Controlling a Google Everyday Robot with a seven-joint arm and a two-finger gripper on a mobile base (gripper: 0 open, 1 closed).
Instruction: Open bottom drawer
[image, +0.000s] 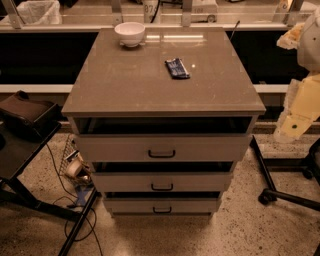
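A grey-brown, flat-topped cabinet (150, 85) stands on a speckled stone floor (225, 235). On its top are one round white bowl (130, 33) at the back edge and one blue foil packet (177, 68) right of centre. It has three pale fronts with three black bar handles. The bottom drawer (200, 205), the slimmest, sits lowest. Thin black cables (75, 220) trail left of the cabinet's foot. The cream gripper (296, 122) hangs right of the cabinet, apart from it; I cannot tell how wide it stands.

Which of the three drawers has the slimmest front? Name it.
The bottom drawer, lowest, nearest the floor; the top drawer and middle drawer have taller fronts. The gripper hangs at the picture's right edge, away from all three.
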